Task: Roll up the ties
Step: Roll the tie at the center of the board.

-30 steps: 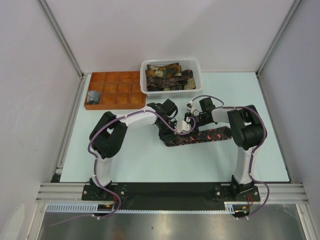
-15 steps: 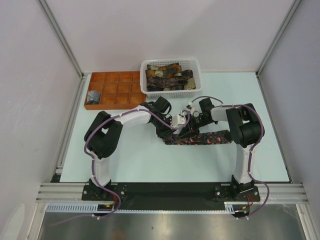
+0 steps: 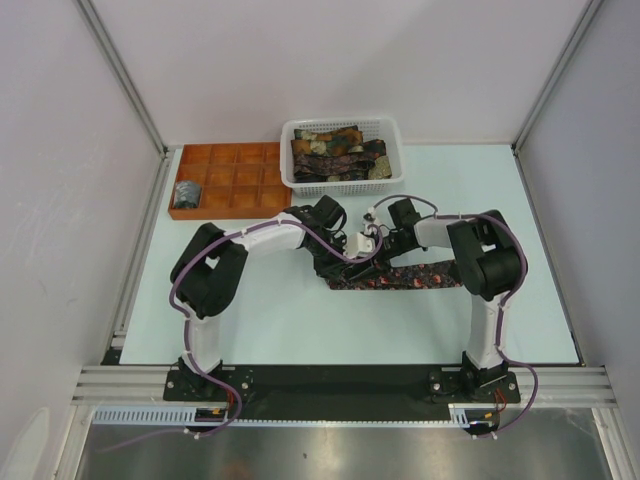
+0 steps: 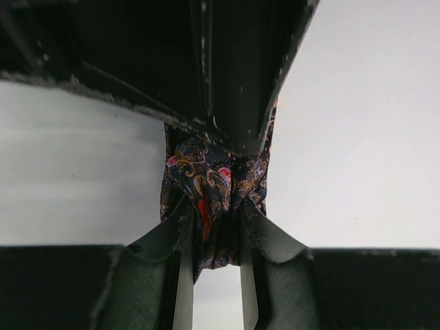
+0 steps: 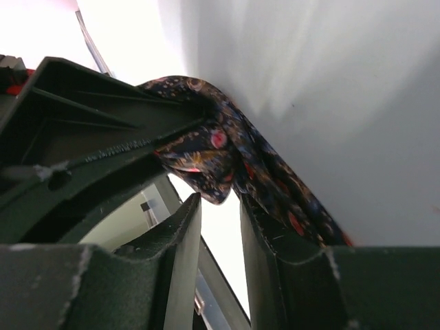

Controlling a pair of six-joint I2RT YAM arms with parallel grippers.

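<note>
A pale table [image 3: 280, 320] carries a white plastic mesh basket [image 3: 343, 185] of folded patterned ties at the far edge, with an orange compartment tray [image 3: 225, 180] to its left. In front of the basket, mid-table, lies the long dark necktie with small pink-red marks [image 3: 410, 277]. Its long axis runs left to right, and its free length stretches rightward under the right arm.

Both arms meet at the tie's left end, which is bunched into a partly wound wad. The left gripper [image 3: 340, 262] comes in from the left, and in its wrist view the fingers [image 4: 182, 275] are clenched on that wad. The right gripper [image 3: 378, 243] reaches in from the far right side; its wrist view shows the fabric draped at the finger tips [image 5: 182, 240], but whether they pinch it I cannot tell.

The unrolled part lies to the right of the fingers, so the next wind probably has to travel that way along the tie.
</note>
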